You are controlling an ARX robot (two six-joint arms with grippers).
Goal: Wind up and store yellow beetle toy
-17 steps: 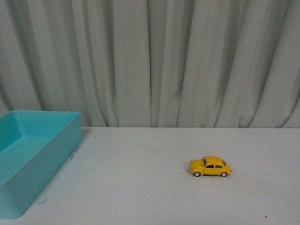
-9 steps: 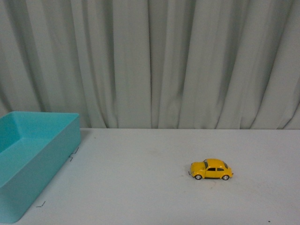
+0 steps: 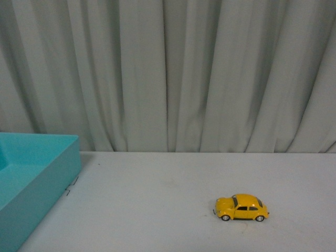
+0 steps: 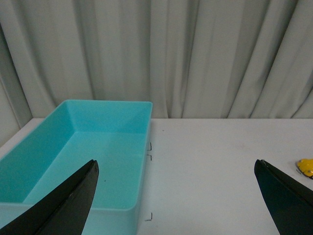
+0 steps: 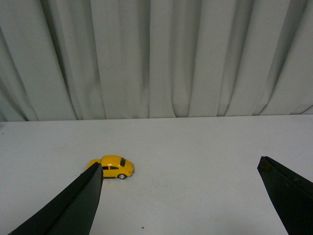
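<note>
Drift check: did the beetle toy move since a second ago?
Cannot tell: yellow beetle toy sits lower in frame, but the teal bin and table edge shifted too.

- The teal bin [image 3: 37, 173], at the desk's left edge: cropped by the front view's left and bottom borders.
- The yellow beetle toy [image 4: 305, 167]: only a sliver shows at the left wrist view's border; in the right wrist view, one end lies behind a finger of the right gripper [image 5: 180, 163].
- The dark marks [image 3: 69, 188] beside the bin: too small to identify.
</note>
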